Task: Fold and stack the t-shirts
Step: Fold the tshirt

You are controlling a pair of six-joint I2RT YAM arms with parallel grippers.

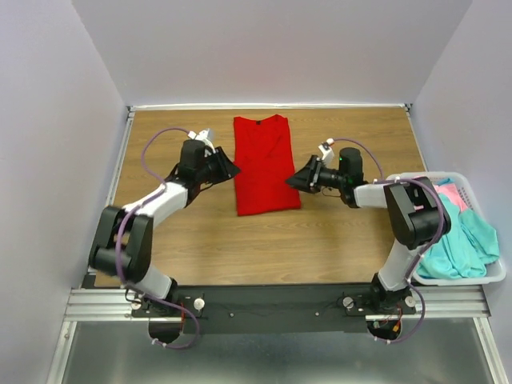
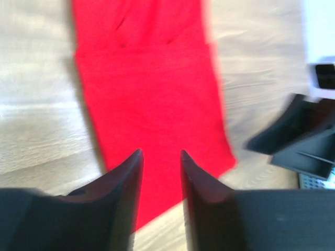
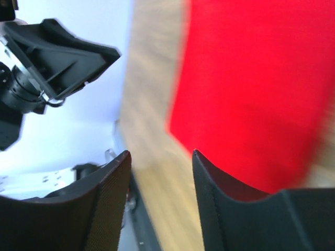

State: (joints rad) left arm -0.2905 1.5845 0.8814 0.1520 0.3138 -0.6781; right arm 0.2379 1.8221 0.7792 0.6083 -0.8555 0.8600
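Observation:
A bright red t-shirt (image 1: 264, 164) lies flat on the wooden table (image 1: 216, 240), folded lengthwise into a narrow strip, collar at the far end. It also shows in the left wrist view (image 2: 152, 89) and the right wrist view (image 3: 256, 89). My left gripper (image 1: 232, 170) is open and empty, just left of the shirt's left edge; in its own view (image 2: 161, 152) the fingers frame the shirt's lower part. My right gripper (image 1: 293, 181) is open and empty, just right of the shirt's lower right edge, and it shows in its own view (image 3: 161, 152). Pink and teal shirts (image 1: 464, 240) lie in the basket.
A white plastic laundry basket (image 1: 494, 276) stands at the table's right edge beside the right arm. White walls enclose the table on three sides. The arm bases sit on a metal rail (image 1: 272, 302) at the near edge.

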